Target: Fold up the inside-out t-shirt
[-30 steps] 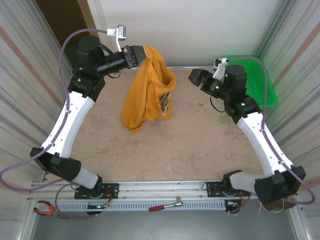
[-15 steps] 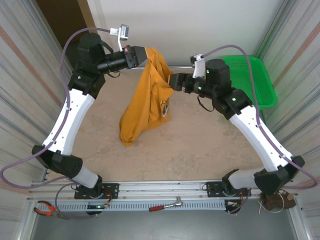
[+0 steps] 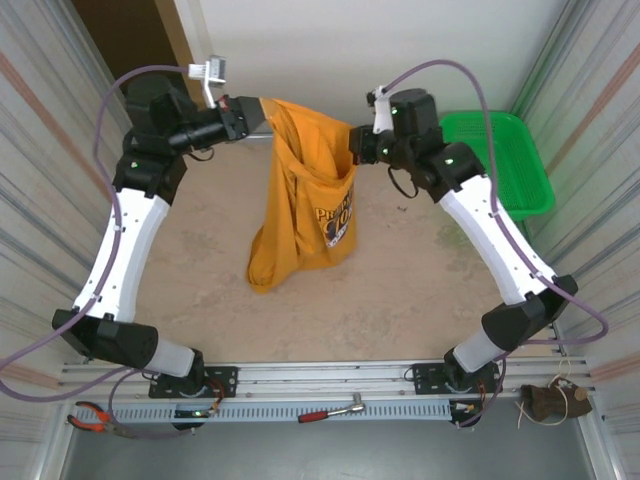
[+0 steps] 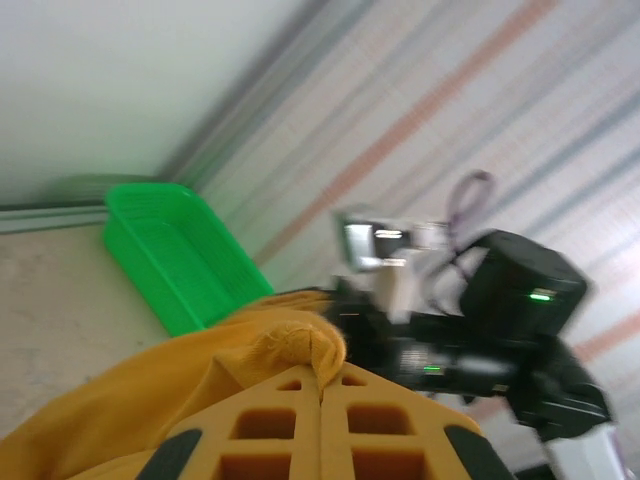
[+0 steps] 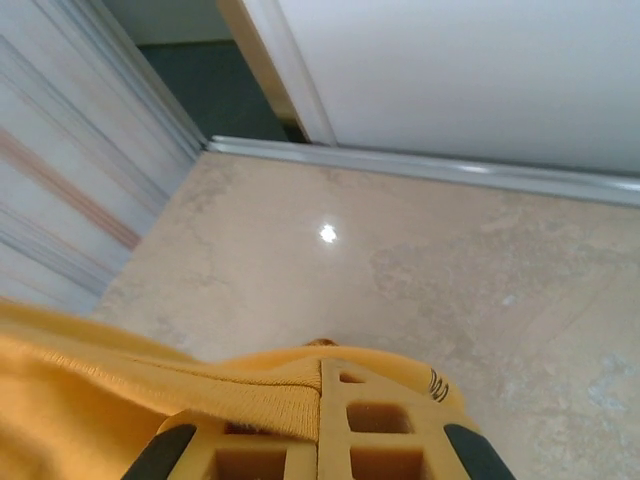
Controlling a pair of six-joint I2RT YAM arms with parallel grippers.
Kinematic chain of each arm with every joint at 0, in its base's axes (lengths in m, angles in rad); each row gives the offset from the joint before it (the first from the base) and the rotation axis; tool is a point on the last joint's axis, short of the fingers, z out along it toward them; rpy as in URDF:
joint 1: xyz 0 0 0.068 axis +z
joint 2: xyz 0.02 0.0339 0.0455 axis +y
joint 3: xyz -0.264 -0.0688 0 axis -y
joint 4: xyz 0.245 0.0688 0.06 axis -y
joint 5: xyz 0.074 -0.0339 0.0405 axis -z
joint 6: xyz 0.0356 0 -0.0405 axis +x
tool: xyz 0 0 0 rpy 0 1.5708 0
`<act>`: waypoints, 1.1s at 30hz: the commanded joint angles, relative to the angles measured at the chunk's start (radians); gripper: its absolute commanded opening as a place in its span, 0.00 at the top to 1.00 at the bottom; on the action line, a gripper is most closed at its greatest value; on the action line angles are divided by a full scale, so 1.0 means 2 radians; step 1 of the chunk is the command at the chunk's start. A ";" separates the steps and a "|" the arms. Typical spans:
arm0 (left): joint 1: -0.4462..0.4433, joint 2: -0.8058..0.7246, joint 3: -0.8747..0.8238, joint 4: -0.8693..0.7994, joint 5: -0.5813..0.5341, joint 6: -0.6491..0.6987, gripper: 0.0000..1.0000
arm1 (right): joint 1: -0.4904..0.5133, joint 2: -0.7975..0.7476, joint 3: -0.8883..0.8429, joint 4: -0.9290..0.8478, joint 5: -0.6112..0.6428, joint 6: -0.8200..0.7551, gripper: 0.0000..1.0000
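The shirt [image 3: 300,200] is hanging in the air over the far half of the table [image 3: 420,290], around 12 o'clock in the top view, stretched between the two grippers. Its lower end is drooping toward 7 o'clock and reaching down to the table.

The left gripper [image 3: 255,112] is sitting at 11 o'clock, clenched on the shirt's upper left edge. In the left wrist view, its jaws [image 4: 320,375] are pressing together on a bunched fold of shirt [image 4: 150,400]. The right arm [image 4: 500,310] is facing it from 2 o'clock, blurred.

The right gripper [image 3: 358,148] is sitting at 1 o'clock, clenched on the shirt's upper right edge. In the right wrist view, its jaws [image 5: 322,365] are closing over a ribbed hem of the shirt [image 5: 100,380]. A small dark mark [image 5: 437,382] is showing on the cloth at 3 o'clock of the jaws, too small to read.

A dark blue oval print [image 3: 338,218] is facing the camera on the shirt's lower right. It is carrying yellow lettering that seems to start with "P", but folds are hiding the rest.

A green basket [image 3: 500,160] is standing at 2 o'clock, well apart from the shirt. Pliers [image 3: 95,415] with orange handles are lying at 7 o'clock by the rail, and a red-handled ratchet [image 3: 335,410] is lying at 6 o'clock.
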 commanded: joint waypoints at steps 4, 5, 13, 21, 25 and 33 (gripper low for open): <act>0.037 0.002 0.038 0.031 0.007 -0.023 1.00 | -0.050 -0.076 0.110 -0.005 -0.177 0.038 1.00; 0.037 0.004 0.047 0.032 0.008 -0.026 1.00 | -0.056 -0.080 0.110 0.005 -0.194 0.051 1.00; 0.037 -0.001 0.086 0.104 -0.003 -0.083 1.00 | -0.080 -0.092 0.063 0.027 -0.199 0.072 1.00; 0.027 0.008 0.106 0.168 -0.010 -0.128 0.98 | -0.100 -0.114 -0.001 0.056 -0.168 0.083 1.00; -0.010 0.012 0.048 0.136 -0.018 -0.085 0.98 | -0.111 -0.132 -0.117 0.085 -0.141 0.092 1.00; -0.091 0.056 -0.079 0.137 -0.028 -0.047 1.00 | -0.125 -0.188 -0.313 0.116 -0.109 0.074 0.48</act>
